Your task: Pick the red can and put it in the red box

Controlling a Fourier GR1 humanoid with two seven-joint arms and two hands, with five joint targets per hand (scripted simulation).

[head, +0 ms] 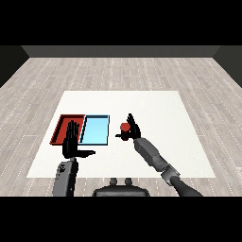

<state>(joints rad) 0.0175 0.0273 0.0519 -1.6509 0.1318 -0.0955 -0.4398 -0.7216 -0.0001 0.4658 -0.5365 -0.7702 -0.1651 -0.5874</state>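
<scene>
Nearest in the head view, the two grey forearms rise from the lower corners. The left hand (72, 142) is raised over the front of the red tray (60, 124), fingers straight and together, thumb stuck out toward the light blue tray (95, 130); it holds nothing. The right hand (133, 130) reaches in from the right, and the red can (125, 127) sits against its palm, upright, just right of the light blue tray and well apart from the red one. Its fingers point up beside the can, the thumb low on the can's left side; whether they clamp it I cannot tell.

The can looks small, stiff and smooth-walled, probably light and a little slippery, so a wrap around its middle would suit it best.

The white table (156, 108) is flat and matte, both trays lying side by side on its left half. Beyond it spreads a pale grey plank floor (123, 71), ending at a dark wall.
</scene>
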